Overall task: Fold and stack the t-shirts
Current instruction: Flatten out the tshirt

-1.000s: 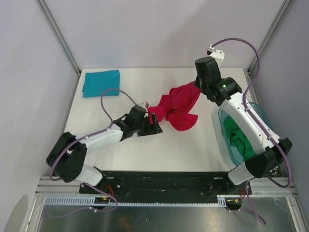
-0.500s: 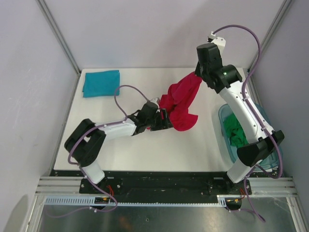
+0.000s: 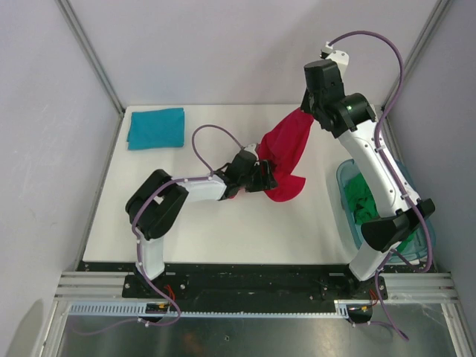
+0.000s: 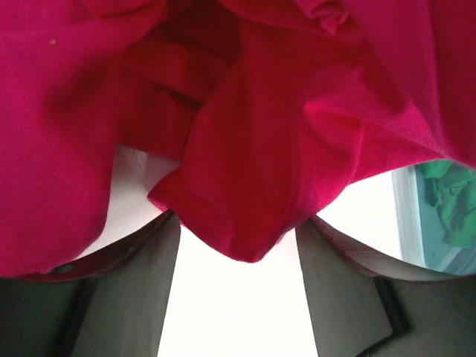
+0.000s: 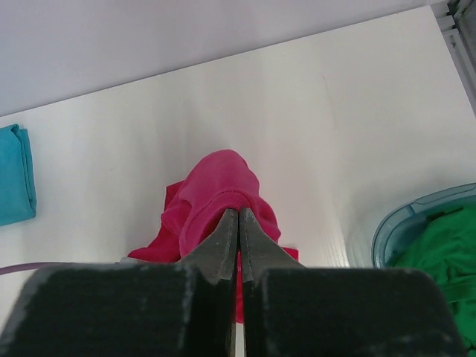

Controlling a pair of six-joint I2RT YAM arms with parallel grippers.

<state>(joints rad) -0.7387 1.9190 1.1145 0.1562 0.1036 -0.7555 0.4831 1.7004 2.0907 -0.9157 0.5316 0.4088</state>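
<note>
The crimson-red t-shirt (image 3: 282,152) hangs bunched from my right gripper (image 3: 306,111), which is shut on its top edge (image 5: 223,186) high above the table; its lower end rests on the table. My left gripper (image 3: 262,177) is open at the shirt's lower left, its jaws spread either side of a hanging red fold (image 4: 245,201) with nothing pinched. The teal-blue t-shirt (image 3: 155,128) lies folded at the far left corner; it also shows in the right wrist view (image 5: 15,175). The bright green t-shirt (image 3: 366,204) lies crumpled in the tub.
A see-through blue-green plastic tub (image 3: 343,178) stands at the table's right edge, under my right arm. Metal frame posts and grey walls stand around the white table (image 3: 186,230). My left arm's cable (image 3: 212,134) loops above the table.
My left gripper has slid right along the table to the red shirt's lower edge. My right gripper has lifted the shirt a little higher and farther back.
</note>
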